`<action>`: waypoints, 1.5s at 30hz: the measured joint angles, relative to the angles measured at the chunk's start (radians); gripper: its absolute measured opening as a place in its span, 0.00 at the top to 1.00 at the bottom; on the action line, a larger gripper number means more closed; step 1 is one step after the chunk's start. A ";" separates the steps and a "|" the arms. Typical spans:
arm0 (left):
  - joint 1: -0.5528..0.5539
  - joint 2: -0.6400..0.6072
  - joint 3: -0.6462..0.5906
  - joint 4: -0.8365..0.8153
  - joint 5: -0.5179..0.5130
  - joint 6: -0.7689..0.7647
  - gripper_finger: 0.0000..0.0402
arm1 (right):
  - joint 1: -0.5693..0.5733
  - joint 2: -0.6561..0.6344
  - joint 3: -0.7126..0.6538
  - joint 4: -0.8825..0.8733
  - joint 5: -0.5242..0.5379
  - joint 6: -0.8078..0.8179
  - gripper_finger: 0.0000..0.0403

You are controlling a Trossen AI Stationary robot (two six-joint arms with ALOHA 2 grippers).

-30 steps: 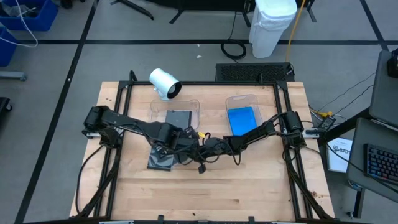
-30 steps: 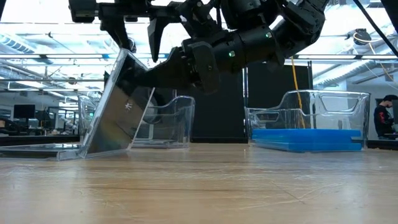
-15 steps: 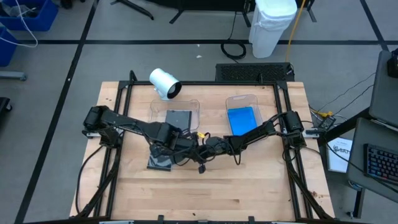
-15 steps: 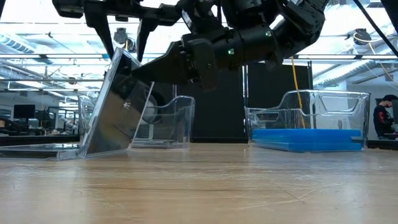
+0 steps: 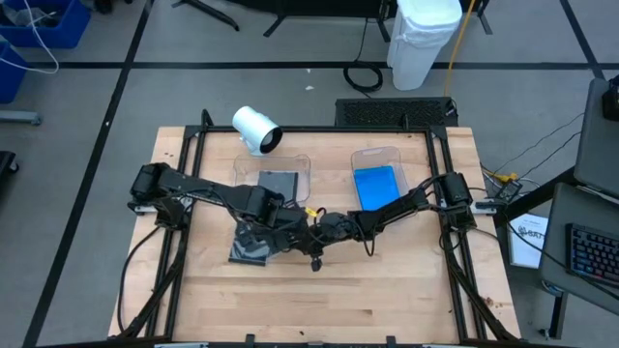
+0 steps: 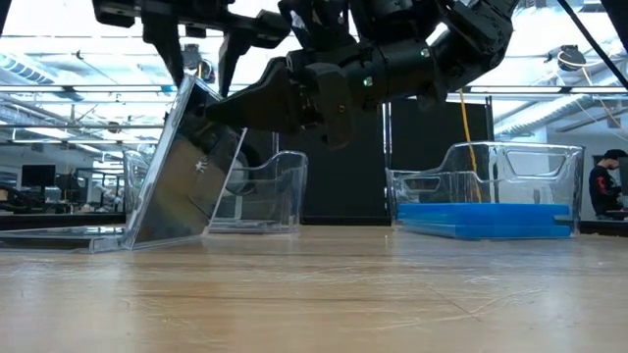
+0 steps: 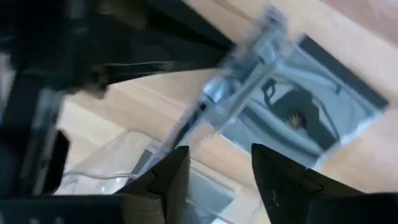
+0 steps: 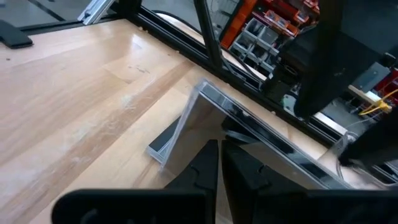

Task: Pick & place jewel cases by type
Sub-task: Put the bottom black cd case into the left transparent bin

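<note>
Evidently the right gripper (image 6: 221, 110), fingers pressed together, is propping a clear jewel case (image 6: 177, 172) up on edge at the table's left-centre so the left gripper (image 6: 201, 64), fingers spread, can straddle its raised top edge.

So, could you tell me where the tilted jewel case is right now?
In the low view the tilted jewel case leans at the table's left, its lower edge on the wood, in front of the left clear tray, with the left end effector just above it.

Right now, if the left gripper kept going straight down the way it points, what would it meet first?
Most likely the raised top edge of the tilted jewel case; the left gripper hangs open just above it, fingers either side, though depth is uncertain.
</note>
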 joint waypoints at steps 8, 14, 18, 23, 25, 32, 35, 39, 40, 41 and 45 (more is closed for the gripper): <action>0.064 -0.073 0.000 0.048 0.235 -0.203 0.78 | -0.006 0.000 0.000 -0.001 -0.001 -0.013 0.96; 0.130 -0.214 -0.066 0.249 0.418 -0.242 0.94 | -0.005 0.000 0.000 0.002 -0.001 -0.021 0.96; 0.165 -0.342 -0.224 0.491 0.467 -0.293 0.98 | -0.005 0.000 0.000 0.004 -0.001 -0.021 0.96; 0.213 -0.529 -0.506 0.913 0.454 -0.521 0.96 | -0.008 0.000 0.000 0.007 -0.001 -0.050 0.96; 0.229 -0.596 -0.642 1.086 0.420 -0.651 0.98 | -0.010 0.000 -0.001 0.013 -0.001 -0.054 0.96; 0.264 -0.758 -1.044 1.607 0.168 -1.151 0.94 | -0.014 0.000 -0.001 0.027 -0.008 -0.053 0.96; 0.268 -0.775 -1.149 1.774 0.164 -1.336 0.92 | -0.022 0.000 -0.001 0.035 -0.060 -0.049 0.96; 0.268 -0.780 -1.208 1.850 0.223 -1.392 0.92 | -0.033 0.000 -0.001 0.033 -0.078 -0.045 0.96; 0.267 -0.780 -1.210 1.846 0.242 -1.387 0.92 | -0.037 0.000 -0.001 0.029 -0.078 -0.046 0.96; 0.263 -0.780 -1.210 1.846 0.261 -1.377 0.92 | -0.040 0.000 -0.001 0.029 -0.078 -0.046 0.96; 0.248 -0.780 -1.210 1.859 0.288 -1.344 0.92 | -0.056 0.000 -0.001 0.022 -0.098 -0.052 0.96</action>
